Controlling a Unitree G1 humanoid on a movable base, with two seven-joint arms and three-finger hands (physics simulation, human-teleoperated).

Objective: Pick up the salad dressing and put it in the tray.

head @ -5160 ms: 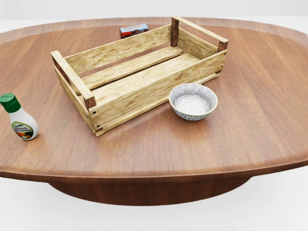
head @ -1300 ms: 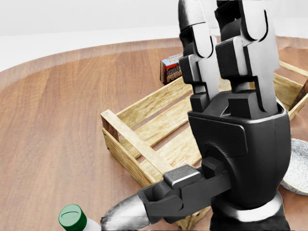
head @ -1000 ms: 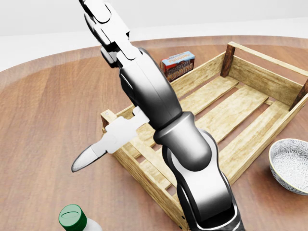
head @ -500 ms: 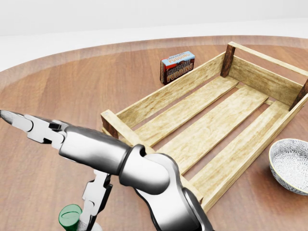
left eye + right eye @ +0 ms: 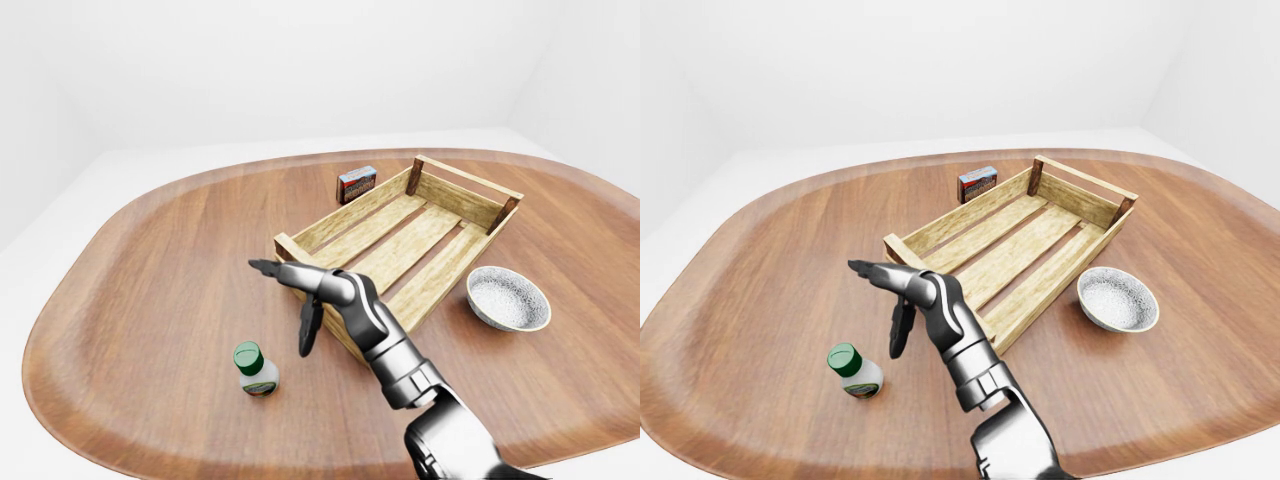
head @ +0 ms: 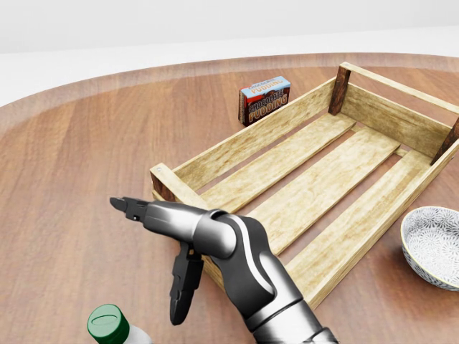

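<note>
— Four things sit on the tabletop [image 5: 150, 250], right?
— Yes: the salad dressing bottle [image 5: 256, 369], the wooden tray [image 5: 400, 240], a patterned bowl [image 5: 508, 298] and a small pudding box [image 5: 356, 184].
— Where is the dressing?
— Standing upright near the near edge, left of the tray's near-left corner, green cap up. It is well apart from the tray and touches nothing but the wood under it.
— And the hand?
— Only one shows, the right hand [image 6: 168, 247], coming in from the bottom of the views. Its fingers are spread wide: one points left across the tabletop, another hangs downward beside the tray's near-left corner. It grips nothing, and hovers just right of and above the bottle's cap without touching it.
— The left hand?
— Out of sight in all three views.
— The bowl and box?
— The bowl lies right of the tray, just beside its long side. The box stands at the tray's far side.
</note>
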